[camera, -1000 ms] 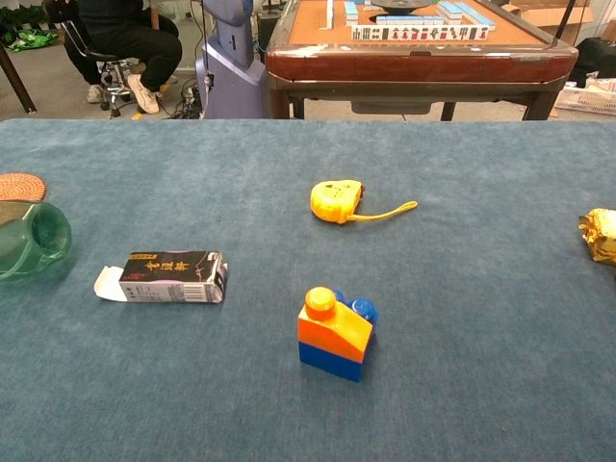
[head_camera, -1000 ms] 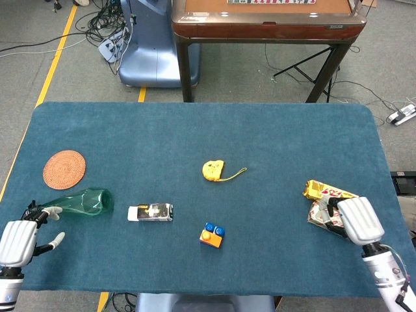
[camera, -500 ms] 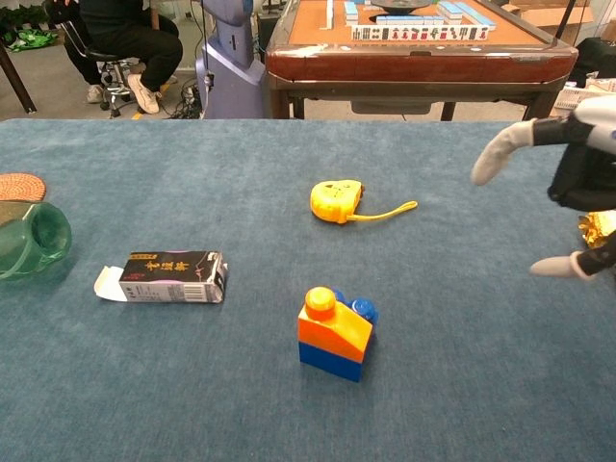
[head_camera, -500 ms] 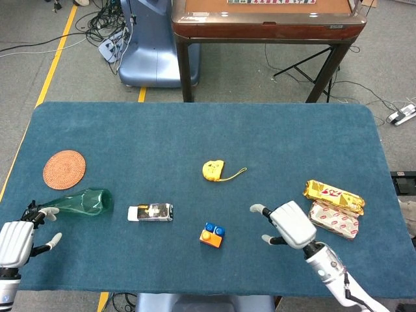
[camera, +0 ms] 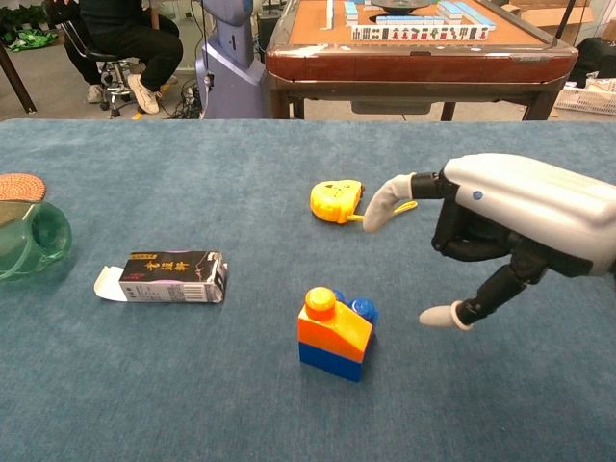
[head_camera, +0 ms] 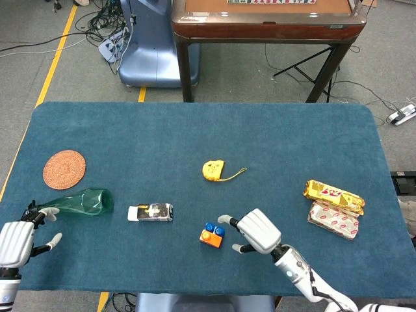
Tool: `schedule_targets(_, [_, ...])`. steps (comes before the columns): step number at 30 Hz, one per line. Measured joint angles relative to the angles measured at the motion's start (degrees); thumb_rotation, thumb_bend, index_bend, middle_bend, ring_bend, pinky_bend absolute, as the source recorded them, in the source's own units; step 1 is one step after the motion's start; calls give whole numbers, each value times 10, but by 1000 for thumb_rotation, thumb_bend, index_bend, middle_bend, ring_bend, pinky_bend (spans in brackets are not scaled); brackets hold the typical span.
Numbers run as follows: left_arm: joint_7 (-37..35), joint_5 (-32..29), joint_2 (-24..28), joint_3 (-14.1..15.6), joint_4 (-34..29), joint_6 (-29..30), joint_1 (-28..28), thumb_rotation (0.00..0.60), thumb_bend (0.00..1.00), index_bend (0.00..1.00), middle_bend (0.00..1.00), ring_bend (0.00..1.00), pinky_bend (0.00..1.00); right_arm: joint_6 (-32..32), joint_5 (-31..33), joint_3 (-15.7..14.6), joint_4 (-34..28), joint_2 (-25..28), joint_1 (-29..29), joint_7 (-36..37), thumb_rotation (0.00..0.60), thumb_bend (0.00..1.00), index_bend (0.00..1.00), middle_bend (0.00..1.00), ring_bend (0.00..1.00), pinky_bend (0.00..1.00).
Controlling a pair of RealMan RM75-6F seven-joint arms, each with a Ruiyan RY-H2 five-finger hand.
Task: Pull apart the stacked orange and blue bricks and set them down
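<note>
An orange brick (camera: 332,322) sits stacked on a blue brick (camera: 332,360) on the blue table cloth, near the front middle; in the head view the stack (head_camera: 212,234) shows there too. My right hand (head_camera: 257,231) (camera: 500,236) hovers just right of the stack, fingers apart, holding nothing and not touching the bricks. My left hand (head_camera: 18,239) stays at the table's front left corner, fingers spread and empty, far from the bricks. The chest view does not show the left hand.
A small dark carton (head_camera: 151,212) lies left of the stack. A green glass bottle (head_camera: 81,201) lies on its side beside a woven coaster (head_camera: 64,168). A yellow tape measure (head_camera: 213,170) sits behind the stack. Snack packets (head_camera: 333,207) lie at the right.
My right hand has swept left from beside the snack packets to just right of the brick stack, staying empty. The left hand and bricks have not moved.
</note>
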Motion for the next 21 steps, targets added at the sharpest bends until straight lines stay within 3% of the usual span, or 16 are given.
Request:
schedule_targets(8, [1,0,-3,2,1,-4,-1,600,239,407,442,471,720,-16,-8,1,14,-25,29,4,600,0,288,1000,1000,1000])
schedule_targets(21, [-4,-2,-5,3,6,-5,2,600,239,407,442,471,720,-51,5,12,39,-71,68,-65,600,0,272,1000,1000,1000])
